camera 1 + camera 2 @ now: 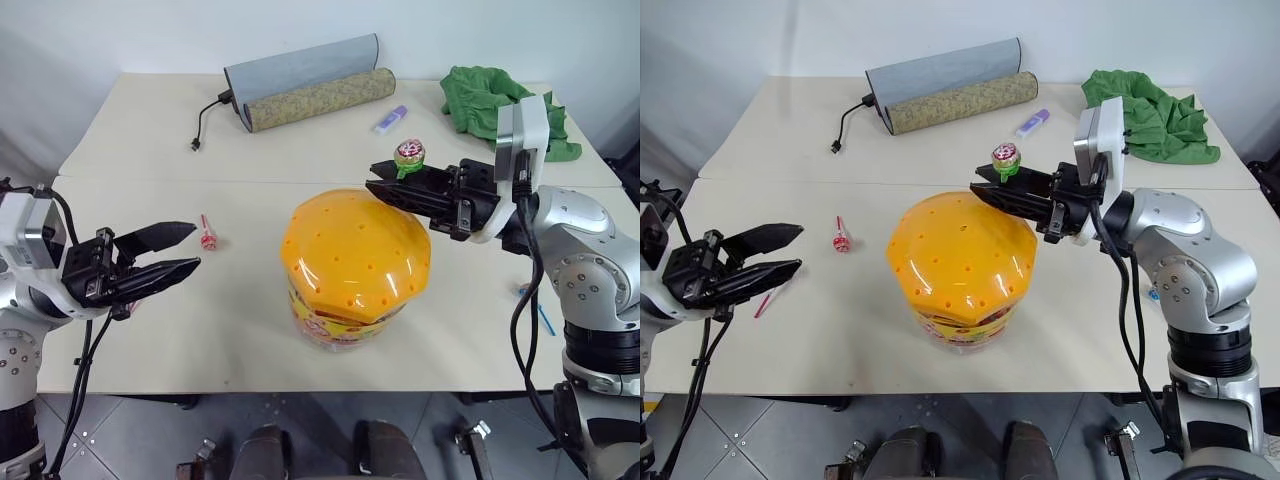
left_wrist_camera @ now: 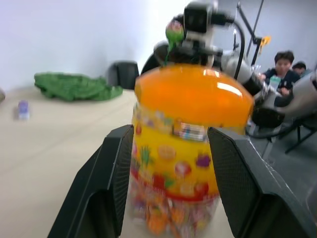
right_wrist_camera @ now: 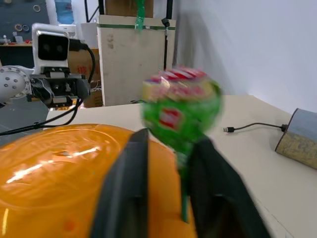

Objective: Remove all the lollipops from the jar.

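Green-wrapped lollipop sits with its stick between my right gripper's fingers, just above the far rim of the jar; jaws closing on it. Judging by looks it's v. light, stick thin & stiff, foil slick, so best to grip the stick, not the ball. Jar is big, clear plastic w/ orange domed lid, prob. easy to tip if nudged. My left gripper hangs open & empty, well left of the jar. A red lollipop lies on the table between left gripper & jar.

Right eye view: same layout; behind the jar are a rolled mat, black cable, small purple tube & green cloth, all well clear.

Left wrist view: my fingers bracket the jar, apart from it; wrapped sweets show through the wall. People sit beyond it.

Right wrist view: stick between my pads, not yet clamped, green head up over the lid. Nothing blocks a lift away.
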Robot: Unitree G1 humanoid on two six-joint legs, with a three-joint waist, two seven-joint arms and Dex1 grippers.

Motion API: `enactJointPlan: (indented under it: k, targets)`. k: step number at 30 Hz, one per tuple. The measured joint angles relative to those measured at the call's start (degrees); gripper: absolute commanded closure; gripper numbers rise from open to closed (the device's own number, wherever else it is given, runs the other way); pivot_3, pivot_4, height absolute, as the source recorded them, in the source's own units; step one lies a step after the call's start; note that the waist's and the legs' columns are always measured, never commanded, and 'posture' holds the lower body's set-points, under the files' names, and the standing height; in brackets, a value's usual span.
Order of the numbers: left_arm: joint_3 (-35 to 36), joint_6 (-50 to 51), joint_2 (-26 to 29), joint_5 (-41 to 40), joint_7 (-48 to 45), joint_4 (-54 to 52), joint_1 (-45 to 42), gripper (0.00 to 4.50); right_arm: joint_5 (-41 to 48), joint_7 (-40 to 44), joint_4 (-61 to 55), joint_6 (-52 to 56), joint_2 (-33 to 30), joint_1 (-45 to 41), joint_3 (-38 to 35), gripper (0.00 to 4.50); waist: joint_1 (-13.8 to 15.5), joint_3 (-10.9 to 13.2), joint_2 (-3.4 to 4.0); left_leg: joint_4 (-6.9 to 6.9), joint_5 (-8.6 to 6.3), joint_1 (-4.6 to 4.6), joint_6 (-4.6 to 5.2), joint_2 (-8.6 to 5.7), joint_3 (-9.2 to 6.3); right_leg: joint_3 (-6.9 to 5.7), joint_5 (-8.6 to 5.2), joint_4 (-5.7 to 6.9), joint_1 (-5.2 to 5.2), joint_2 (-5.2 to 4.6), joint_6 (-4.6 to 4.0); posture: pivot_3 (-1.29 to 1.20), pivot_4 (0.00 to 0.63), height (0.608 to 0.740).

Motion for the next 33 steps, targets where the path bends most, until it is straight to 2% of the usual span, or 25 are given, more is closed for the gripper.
enactJointPlan:
  k: [5, 9, 13, 16, 20, 23, 28, 29, 33]
  targets:
    - [-0.6, 1.3, -0.7, -3.0, 1.9, -0.5, -3.6, 1.98, 0.0, 1.4, 1.5, -0.1, 0.0, 0.0, -0.8, 4.44, 0.0, 0.0, 0.00, -0.01, 0.00, 0.00, 0.00, -0.01, 0.00, -0.02, 0.00, -0.01, 0.00, 0.01, 0.00, 0.00, 0.150, 0.740]
    - [-3.4, 1.7, -0.9, -3.4, 1.4, -0.9, -7.4, 1.98, 5.2, -0.3, 2.3, 1.6, -0.7, -1.6, -7.0, 4.44, 0.2, 0.0, 0.00, 0.03, 0.00, -0.04, 0.00, -0.07, -0.02, -0.02, 0.01, -0.01, 0.01, -0.01, 0.02, 0.00, 0.150, 0.740]
    - [-7.1, 1.7, -0.3, -2.4, -2.1, -0.7, -9.7, 1.98, 7.6, -2.7, 5.6, 5.5, -10.7, -0.4, -16.7, 4.44, 0.8, 0.0, 0.00, 0.05, -0.01, -0.15, 0.02, -0.12, 0.05, -0.11, 0.01, -0.06, 0.03, -0.01, 0.01, 0.00, 0.150, 0.740]
    - [-9.8, 0.9, 0.5, -0.5, -5.9, -0.4, -11.0, 1.98, 1.2, -1.6, 10.6, 6.4, -22.8, 10.3, -22.4, 4.44, 1.6, 0.0, -0.01, -0.01, -0.01, -0.16, 0.02, -0.10, 0.37, -0.18, 0.01, -0.15, 0.03, 0.01, 0.01, 0.00, 0.150, 0.740]
    - [-11.9, -0.5, 1.3, 1.9, -9.6, 0.3, -11.9, 1.98, -13.1, -3.2, 15.6, 4.0, -29.9, 27.4, -21.6, 4.44, 1.5, 0.0, 0.05, -0.08, 0.00, 0.00, 0.03, -0.05, 0.74, 0.03, 0.00, -0.16, 0.01, 0.02, 0.01, 0.00, 0.150, 0.740]
    - [-12.5, -1.8, 1.4, 4.1, -11.5, 3.1, -12.0, 1.98, -22.0, -6.3, 19.6, 0.5, -27.2, 35.1, -18.5, 4.44, 0.9, -0.1, 0.13, -0.07, 0.02, 0.09, 0.06, -0.04, 1.01, 0.24, -0.01, -0.21, -0.03, 0.02, 0.00, 0.00, 0.150, 0.740]
    - [-14.5, -4.3, 0.7, 8.0, -12.0, 5.3, -11.9, 1.98, -26.0, -7.5, 20.4, -5.3, -20.2, 36.6, -14.5, 4.44, 0.0, 0.0, 0.22, -0.08, 0.04, 0.10, 0.03, 0.01, 0.99, 0.26, -0.01, -0.19, -0.04, 0.05, -0.01, 0.00, 0.150, 0.740]
    - [-14.5, -4.7, 0.7, 8.7, -12.0, 5.7, -11.9, 1.98, -26.2, -7.7, 20.4, -5.6, -19.5, 36.4, -14.4, 3.92, 0.1, 0.0, 0.23, -0.08, 0.04, 0.10, 0.03, 0.01, 0.96, 0.26, -0.01, -0.18, -0.04, 0.05, -0.01, 0.00, 0.150, 0.740]
    - [-14.5, -5.9, 1.4, 11.9, -10.9, 7.6, -10.6, 1.98, -25.4, -5.3, 20.2, -7.2, -18.2, 37.1, -15.5, 2.68, 0.4, 0.0, 0.24, -0.08, 0.04, 0.06, 0.04, 0.00, 0.90, 0.23, -0.01, -0.19, -0.04, 0.05, 0.00, 0.00, 0.150, 0.740]
